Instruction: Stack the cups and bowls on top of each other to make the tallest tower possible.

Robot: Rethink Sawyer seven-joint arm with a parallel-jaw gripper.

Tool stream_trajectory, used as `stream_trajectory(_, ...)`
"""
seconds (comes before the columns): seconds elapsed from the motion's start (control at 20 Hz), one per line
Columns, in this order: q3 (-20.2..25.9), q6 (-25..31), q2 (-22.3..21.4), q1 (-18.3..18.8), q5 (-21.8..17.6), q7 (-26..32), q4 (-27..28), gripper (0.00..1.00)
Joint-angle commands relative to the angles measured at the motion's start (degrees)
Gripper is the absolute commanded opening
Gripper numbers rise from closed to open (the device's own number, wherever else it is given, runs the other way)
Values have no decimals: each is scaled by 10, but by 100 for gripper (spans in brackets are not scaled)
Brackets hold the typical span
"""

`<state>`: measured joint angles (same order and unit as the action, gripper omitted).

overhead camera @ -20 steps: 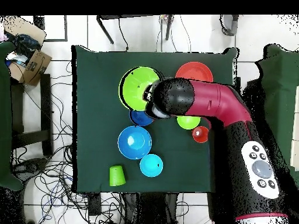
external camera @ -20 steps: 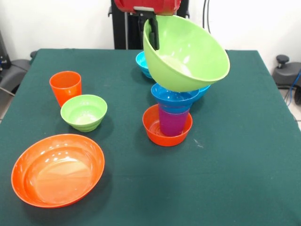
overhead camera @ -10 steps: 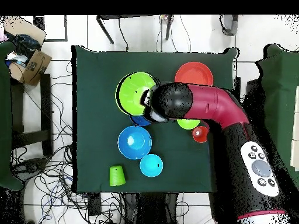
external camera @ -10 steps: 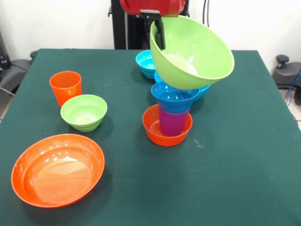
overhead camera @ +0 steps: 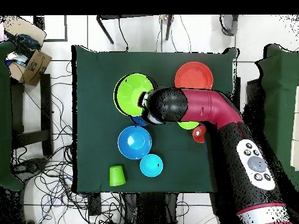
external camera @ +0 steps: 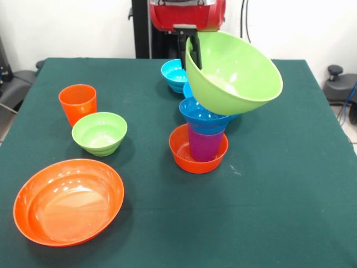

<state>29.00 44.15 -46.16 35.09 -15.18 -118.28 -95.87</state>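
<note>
The tool [external camera: 192,50] pinches the rim of a glossy, tilted large lime green bowl [external camera: 237,75] above the funnel-shaped tower [external camera: 203,139].

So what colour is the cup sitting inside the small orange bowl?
Purple cup; the front view shows it best, standing in the small orange bowl.

Tilted green bowl [external camera: 237,75] above tower [external camera: 202,139]

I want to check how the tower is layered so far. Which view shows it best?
The front view: the tower shows side-on, a purple cup in a small orange bowl with a blue bowl on top. Overhead, the arm and the held green bowl cover nearly all of it.
</note>
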Motion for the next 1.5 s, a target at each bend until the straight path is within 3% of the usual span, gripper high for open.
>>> stream_trajectory(0.05, 34, -45, 17, 5, -53, 95, -44, 0)
stream_trajectory(0.6, 44, -29, 9, 23, -71, 101, -63, 0)
stream_trajectory(1.5, 60, -57, 24, 38, -95, 93, -92, 0)
